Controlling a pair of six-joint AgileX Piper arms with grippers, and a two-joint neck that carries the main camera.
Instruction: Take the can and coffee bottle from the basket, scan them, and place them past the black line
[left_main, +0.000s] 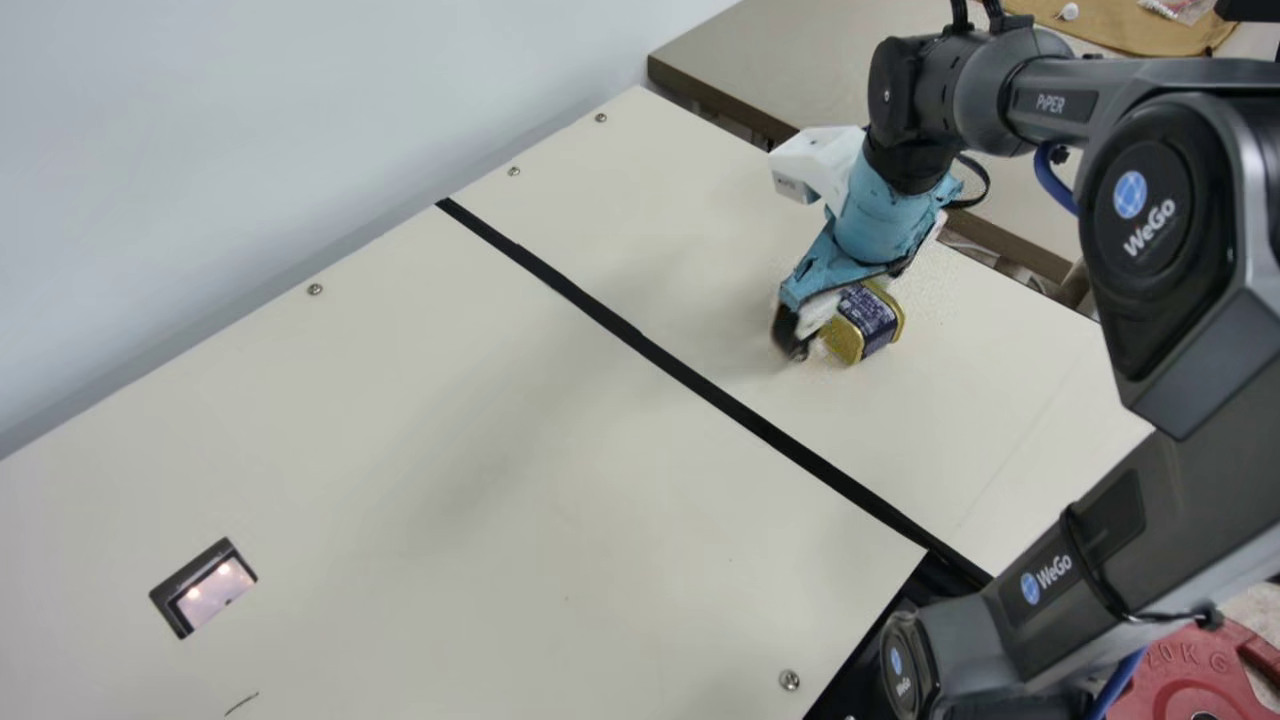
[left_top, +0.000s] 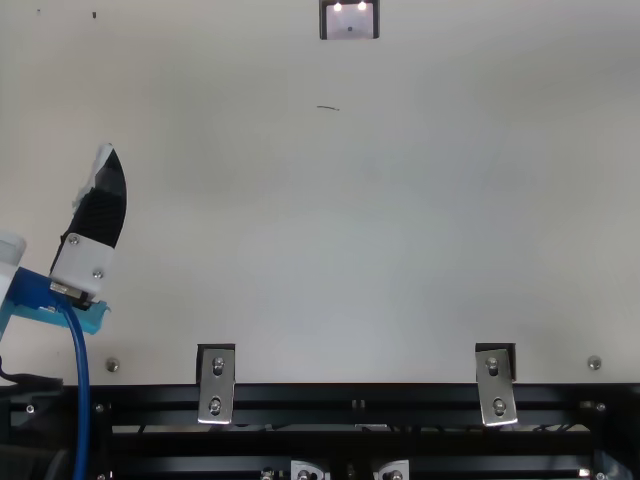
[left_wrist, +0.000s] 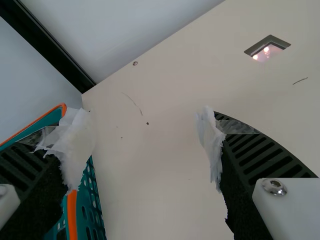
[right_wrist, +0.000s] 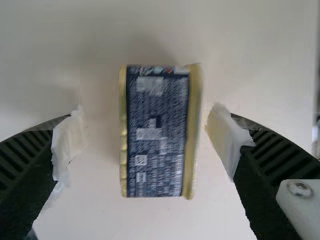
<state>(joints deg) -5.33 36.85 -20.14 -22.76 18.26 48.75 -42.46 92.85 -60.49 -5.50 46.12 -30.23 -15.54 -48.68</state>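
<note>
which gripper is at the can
The right gripper, open with its fingers either side of the can; the left gripper is by the teal basket.

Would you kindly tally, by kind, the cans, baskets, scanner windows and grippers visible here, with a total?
Can: 1
Basket: 1
Scanner window: 1
Grippers: 2 (left gripper, right gripper)
Total: 5

Black-and-gray right arm (left_main: 1165, 225) sporting round badges, light-blue cover (left_main: 880, 215) wrapping its wrist, white tape (right_wrist: 232, 140) capping ribbed black fingers (right_wrist: 272, 155)
</note>
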